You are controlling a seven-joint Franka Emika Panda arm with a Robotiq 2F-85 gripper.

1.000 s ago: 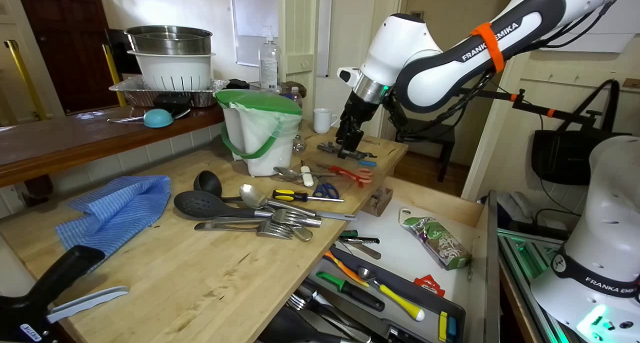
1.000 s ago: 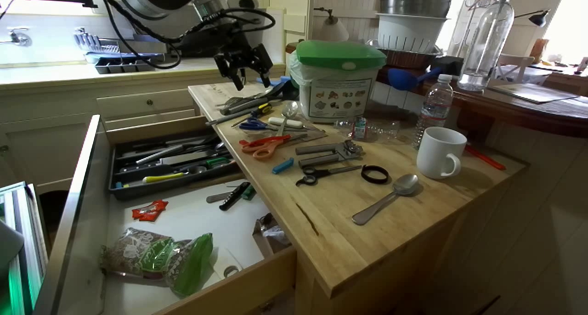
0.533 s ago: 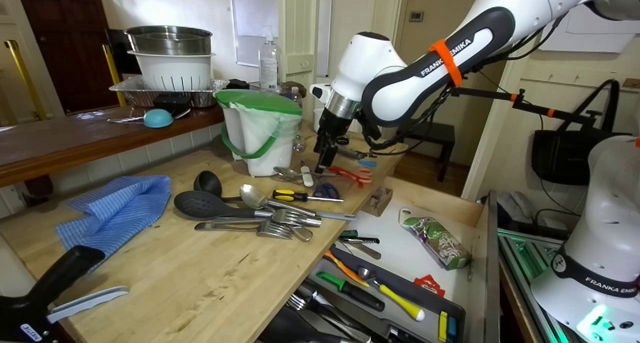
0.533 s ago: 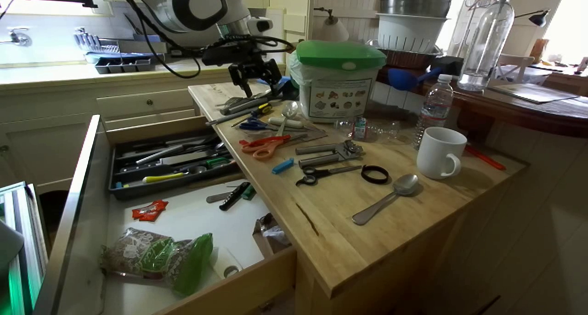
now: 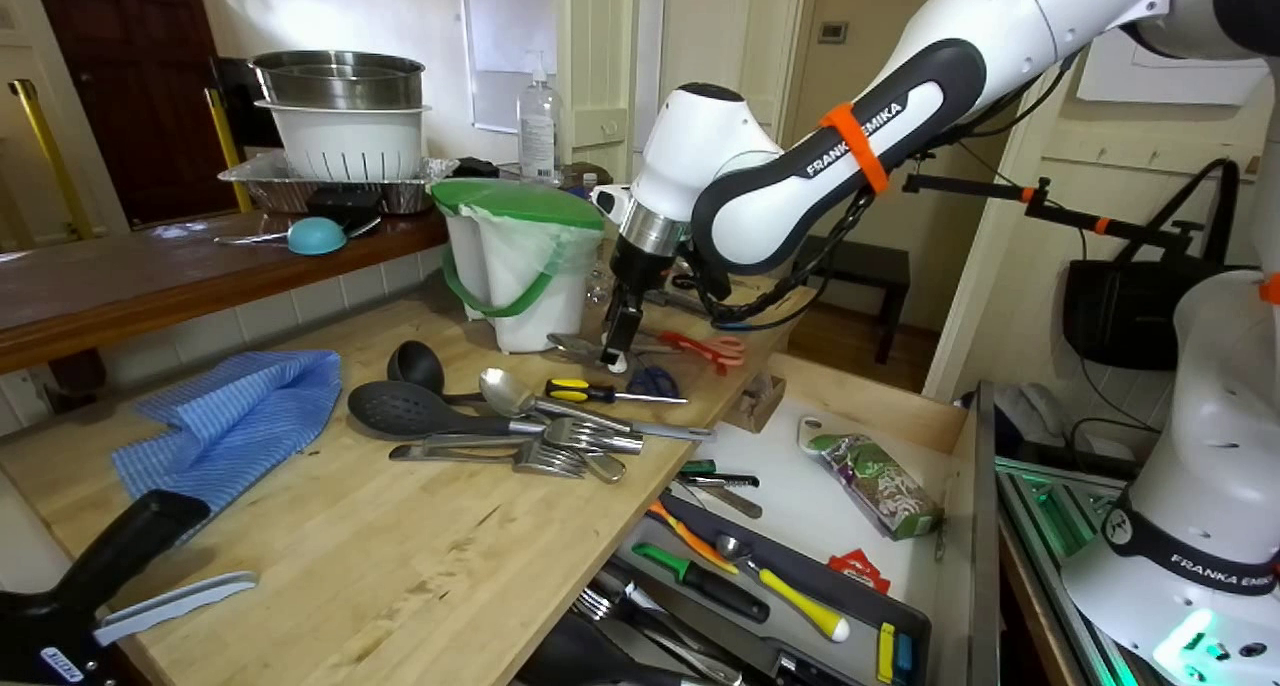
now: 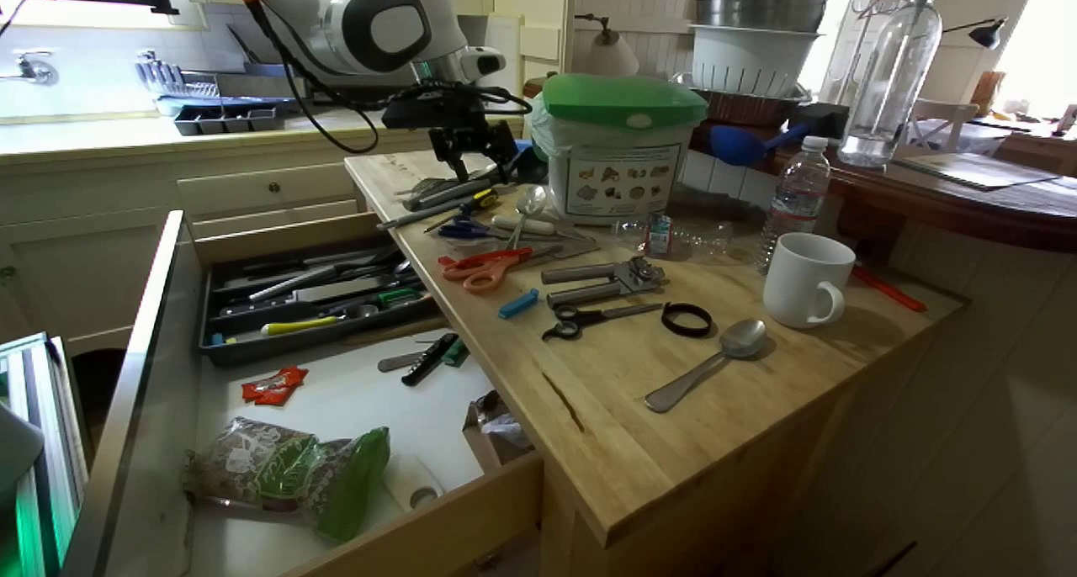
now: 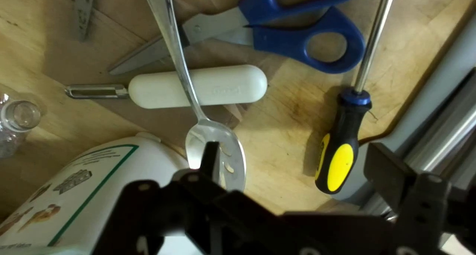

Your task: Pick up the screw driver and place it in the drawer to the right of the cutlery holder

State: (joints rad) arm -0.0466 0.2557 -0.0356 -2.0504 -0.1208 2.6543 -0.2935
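Spread pincer (image 7: 293, 156) above the worktop (image 5: 400, 566), screwdriver (image 7: 356, 97) near its edge

The screwdriver lies on the worktop, shaft pointing toward the drawer-side edge; the drawer (image 5: 987, 526) juts out below it. The pincer hangs over the wood with its jaws apart. In the wrist view the yellow-and-black handle shows between them, nearer the picture's right; wood fills the gap from handle to slotted spoon (image 7: 217, 132). Blue scissors (image 7: 277, 43) lie right by the shaft, contact unclear, and a grey handle (image 7: 438, 87) runs close by on the other side. A green-lidded bucket (image 6: 627, 169) stands near the spoon.

In an exterior view a broad stretch of wood runs from the blue cloth (image 5: 240, 406) to the edge. Inside the drawer, a dark tray (image 6: 252, 349) takes one end; white base shows past it, around a red packet (image 6: 275, 386) and a bag (image 6: 286, 472). Beyond stand a raised brown counter (image 5: 160, 266), a pale sink counter (image 6: 92, 144) and a dark door (image 5: 135, 116).
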